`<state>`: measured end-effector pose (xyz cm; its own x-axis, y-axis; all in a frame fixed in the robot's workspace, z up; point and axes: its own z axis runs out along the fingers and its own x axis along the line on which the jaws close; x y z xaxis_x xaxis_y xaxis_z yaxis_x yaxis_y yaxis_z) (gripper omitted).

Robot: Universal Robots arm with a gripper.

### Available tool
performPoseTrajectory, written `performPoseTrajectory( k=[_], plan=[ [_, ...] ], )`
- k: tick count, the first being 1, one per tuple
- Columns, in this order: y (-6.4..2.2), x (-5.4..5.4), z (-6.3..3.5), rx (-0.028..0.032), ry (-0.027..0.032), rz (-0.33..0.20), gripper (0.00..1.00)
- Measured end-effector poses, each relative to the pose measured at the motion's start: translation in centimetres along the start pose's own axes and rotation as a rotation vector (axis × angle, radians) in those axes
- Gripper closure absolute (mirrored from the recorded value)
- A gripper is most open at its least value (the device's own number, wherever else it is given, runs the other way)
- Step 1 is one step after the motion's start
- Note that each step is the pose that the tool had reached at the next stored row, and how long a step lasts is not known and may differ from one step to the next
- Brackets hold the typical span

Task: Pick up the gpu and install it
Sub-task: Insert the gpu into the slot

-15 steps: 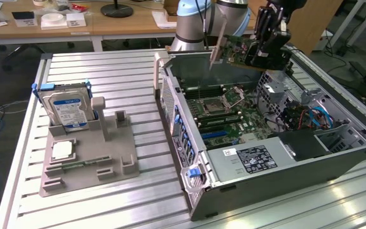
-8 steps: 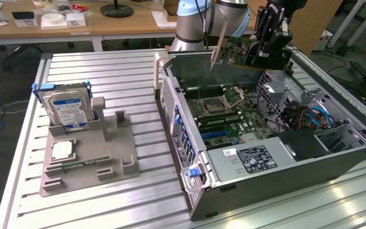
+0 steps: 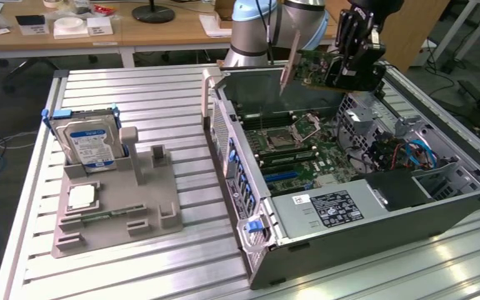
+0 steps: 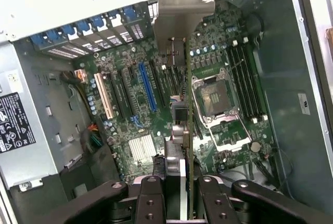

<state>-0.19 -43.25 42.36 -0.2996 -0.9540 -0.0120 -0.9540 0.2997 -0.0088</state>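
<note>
The gpu [image 3: 314,67] hangs in the air over the back of the open computer case [image 3: 249,187], its green board on edge and its pale metal bracket [image 3: 290,59] pointing down. My gripper [image 3: 352,62] is shut on the card from above. In the wrist view the gpu [image 4: 183,104] appears edge-on between my black fingers [image 4: 151,198], with the gripper [image 4: 179,195] closed around it and the bracket [image 4: 179,11] at its far end. Below lies the motherboard [image 4: 130,104] with a blue slot [image 4: 147,86] and the empty CPU socket [image 4: 216,96]. The card is well above the board, touching nothing.
A blue-labelled hard drive [image 3: 90,140] stands in a grey fixture [image 3: 115,206] on the slatted table, with a small silver chip [image 3: 82,199] in front. Inside the case are a power supply [image 3: 332,209] and cables [image 3: 411,153]. Desks stand behind.
</note>
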Motion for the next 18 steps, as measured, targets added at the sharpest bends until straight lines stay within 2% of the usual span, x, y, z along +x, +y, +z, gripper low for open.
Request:
performPoseTrajectory(
  k=[2, 6, 9, 14, 18],
  plan=[
    [0.01, 0.0, 0.01, 0.0038, -0.001, 0.0, 0.72],
    [0.01, 0.0, 0.04, 0.0074, -0.0027, -0.002, 0.72],
    [0.02, 0.01, 0.21, 0.0049, -0.0103, -0.04, 0.72],
    [0.02, 0.01, 0.58, 0.0033, -0.0116, -0.13, 0.72],
    [0.01, 0.01, 0.75, 0.0035, -0.0123, -0.162, 0.72]
  ],
)
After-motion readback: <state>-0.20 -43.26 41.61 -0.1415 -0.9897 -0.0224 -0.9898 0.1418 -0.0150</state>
